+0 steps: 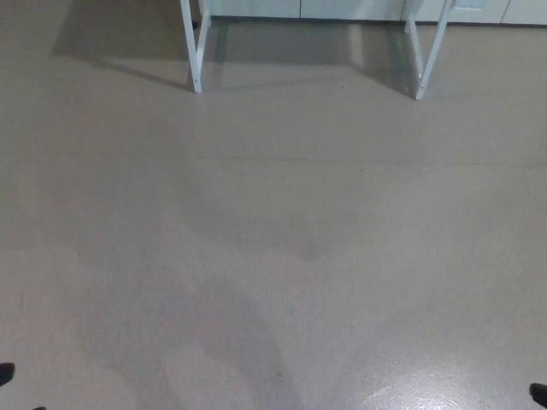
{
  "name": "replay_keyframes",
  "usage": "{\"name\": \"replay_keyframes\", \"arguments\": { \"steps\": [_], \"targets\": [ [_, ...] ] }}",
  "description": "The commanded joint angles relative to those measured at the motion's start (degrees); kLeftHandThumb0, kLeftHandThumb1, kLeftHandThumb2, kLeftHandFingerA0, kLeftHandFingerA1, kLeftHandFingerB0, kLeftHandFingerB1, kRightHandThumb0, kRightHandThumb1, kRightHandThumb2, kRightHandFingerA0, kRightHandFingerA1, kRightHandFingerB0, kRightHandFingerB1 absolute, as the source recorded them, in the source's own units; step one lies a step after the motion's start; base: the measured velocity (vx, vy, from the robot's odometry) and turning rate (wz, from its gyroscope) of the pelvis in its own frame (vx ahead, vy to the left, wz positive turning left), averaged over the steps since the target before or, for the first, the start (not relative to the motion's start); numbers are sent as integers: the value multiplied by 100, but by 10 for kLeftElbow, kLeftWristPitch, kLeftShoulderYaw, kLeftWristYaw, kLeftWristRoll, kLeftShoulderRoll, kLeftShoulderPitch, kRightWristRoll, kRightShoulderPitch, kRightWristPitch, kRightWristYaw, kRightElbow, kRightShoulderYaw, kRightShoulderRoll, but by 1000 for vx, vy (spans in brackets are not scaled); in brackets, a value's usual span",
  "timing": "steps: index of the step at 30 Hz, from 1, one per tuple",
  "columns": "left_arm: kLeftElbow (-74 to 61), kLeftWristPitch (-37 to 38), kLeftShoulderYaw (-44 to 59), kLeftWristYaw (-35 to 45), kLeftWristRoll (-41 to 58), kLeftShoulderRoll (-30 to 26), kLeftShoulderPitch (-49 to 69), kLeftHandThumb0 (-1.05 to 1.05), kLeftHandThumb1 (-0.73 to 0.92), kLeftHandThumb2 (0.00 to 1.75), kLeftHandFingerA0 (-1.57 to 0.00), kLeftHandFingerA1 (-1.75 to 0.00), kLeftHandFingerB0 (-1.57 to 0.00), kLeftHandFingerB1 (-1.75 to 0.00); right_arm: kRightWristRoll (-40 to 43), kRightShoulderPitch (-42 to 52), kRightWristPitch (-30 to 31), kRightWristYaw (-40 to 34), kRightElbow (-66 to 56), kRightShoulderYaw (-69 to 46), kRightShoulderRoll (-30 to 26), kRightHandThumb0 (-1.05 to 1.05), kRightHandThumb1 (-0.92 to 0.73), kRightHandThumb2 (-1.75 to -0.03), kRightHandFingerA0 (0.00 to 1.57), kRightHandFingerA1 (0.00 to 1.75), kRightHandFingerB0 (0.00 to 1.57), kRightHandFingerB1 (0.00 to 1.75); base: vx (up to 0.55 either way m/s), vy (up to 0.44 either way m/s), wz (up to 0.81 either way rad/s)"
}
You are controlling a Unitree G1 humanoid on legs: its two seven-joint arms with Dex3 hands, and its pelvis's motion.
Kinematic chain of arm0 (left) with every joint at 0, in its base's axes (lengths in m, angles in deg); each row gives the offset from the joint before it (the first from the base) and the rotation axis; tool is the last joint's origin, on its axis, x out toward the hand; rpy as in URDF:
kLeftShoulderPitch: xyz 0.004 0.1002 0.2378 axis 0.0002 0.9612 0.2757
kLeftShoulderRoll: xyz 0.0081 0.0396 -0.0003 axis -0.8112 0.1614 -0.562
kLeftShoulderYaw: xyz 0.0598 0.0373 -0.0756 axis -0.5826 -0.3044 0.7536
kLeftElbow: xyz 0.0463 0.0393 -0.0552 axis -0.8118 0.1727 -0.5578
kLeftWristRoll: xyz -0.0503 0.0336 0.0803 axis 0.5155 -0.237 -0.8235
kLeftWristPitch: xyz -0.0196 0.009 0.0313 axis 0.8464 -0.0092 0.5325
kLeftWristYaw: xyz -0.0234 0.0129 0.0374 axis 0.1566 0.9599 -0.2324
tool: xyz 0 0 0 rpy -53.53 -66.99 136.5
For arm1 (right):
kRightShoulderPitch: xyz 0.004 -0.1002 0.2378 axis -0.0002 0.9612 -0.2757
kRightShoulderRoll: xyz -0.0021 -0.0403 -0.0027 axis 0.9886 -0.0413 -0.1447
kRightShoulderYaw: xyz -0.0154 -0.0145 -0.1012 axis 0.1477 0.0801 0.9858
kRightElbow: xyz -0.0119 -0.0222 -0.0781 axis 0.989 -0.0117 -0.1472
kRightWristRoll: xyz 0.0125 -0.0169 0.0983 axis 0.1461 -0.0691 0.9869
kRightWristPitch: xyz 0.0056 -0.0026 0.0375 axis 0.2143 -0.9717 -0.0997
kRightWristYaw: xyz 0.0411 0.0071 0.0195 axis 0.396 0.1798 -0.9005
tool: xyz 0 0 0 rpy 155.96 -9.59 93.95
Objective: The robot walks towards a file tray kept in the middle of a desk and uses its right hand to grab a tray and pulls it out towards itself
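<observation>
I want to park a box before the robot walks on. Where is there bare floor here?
The floor is bare almost everywhere, from the bottom edge up to the two white desk legs. The only tight spot is at the top, between and behind those legs. Dark bits show at both bottom corners.

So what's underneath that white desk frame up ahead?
Under the white metal desk frame only bare beige floor and shadow show. The desktop and any file tray are cut off above the picture.

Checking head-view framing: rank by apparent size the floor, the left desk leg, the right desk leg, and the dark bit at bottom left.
1. Floor
2. Left desk leg and right desk leg: alike, unranked
3. Dark bit: tiny, unidentifiable
</observation>
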Motion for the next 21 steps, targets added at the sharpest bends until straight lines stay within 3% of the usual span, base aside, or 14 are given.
{"name": "replay_keyframes", "arguments": {
  "steps": [1, 3, 4, 5, 6, 11, 12, 13, 16, 17, 18, 19, 21],
  "targets": [
    [16, 54, 1, 38, 15, -11, 17, -21, 34, 89, -27, -58, -12, -50, 43, 28, -37, 31, -8, -13, -3, -28, -59, -57, 50, 55, 40, 47, 0, 0, 0],
    [28, 59, -2, 33, 12, -8, 18, -20, 35, 89, -27, -58, -12, -50, 44, 32, -38, 32, -4, -12, -6, -24, -63, -58, 51, 55, 40, 46, 0, 0, 0],
    [38, 62, -1, 30, 13, -6, 14, -21, 49, 63, -38, -47, -24, -34, 45, 36, -39, 33, -7, -11, -6, -25, -62, -58, 51, 54, 40, 46, 0, 0, 0],
    [40, 69, -3, 29, 11, -6, 21, -23, 48, 63, -38, -46, -24, -34, 45, 41, -37, 33, -6, -8, -6, -26, -62, -58, 51, 54, 39, 45, 0, 0, 0],
    [29, 69, -6, 26, 9, -2, 24, -20, 33, 88, -27, -57, -12, -50, 42, 35, -39, 30, -1, -6, -9, -28, -61, -57, 50, 54, 40, 46, 0, 0, 0],
    [28, 91, -16, 20, 5, 16, 57, -21, 34, 88, -25, -56, -13, -50, 44, 65, -50, 40, 4, -8, -18, -27, -59, -57, 48, 55, 41, 47, 0, 0, 0],
    [32, 91, -19, 20, 4, 19, 54, -23, 50, 62, -34, -41, -24, -33, 46, 68, -51, 43, 5, -9, -20, -27, -61, -57, 46, 54, 40, 47, 0, 0, 0],
    [38, 100, -24, 20, 0, 20, 52, -22, 36, 89, -23, -56, -12, -50, 40, 68, -62, 46, 13, -2, -21, -28, -62, -58, 46, 53, 39, 47, 0, 0, 0],
    [28, 111, -33, 12, -1, 33, 63, -23, 34, 88, -24, -56, -13, -50, 39, 74, -60, 46, 14, 3, -20, -22, -65, -59, 48, 54, 40, 47, 11, -2, 3],
    [19, 104, -34, 7, 1, 40, 59, -24, 52, 61, -29, -42, -23, -35, 40, 69, -58, 45, 16, 3, -22, -22, -65, -58, 48, 54, 40, 47, 0, 0, 0],
    [14, 101, -36, -1, 1, 47, 55, -24, 51, 62, -32, -43, -24, -35, 46, 63, -51, 51, 20, 0, -23, -21, -65, -59, 47, 55, 39, 47, 243, -60, -14],
    [8, 96, -37, -8, 3, 55, 53, -21, 34, 88, -25, -56, -14, -51, 48, 60, -48, 51, 19, 0, -24, -21, -64, -58, 47, 54, 40, 47, 66, -18, 24],
    [-8, 83, -40, -19, 3, 67, 50, -23, 34, 89, -25, -57, -14, -51, 46, 62, -52, 56, 21, 3, -27, -22, -65, -59, 43, 53, 38, 47, -123, -1, 12]
  ]
}}
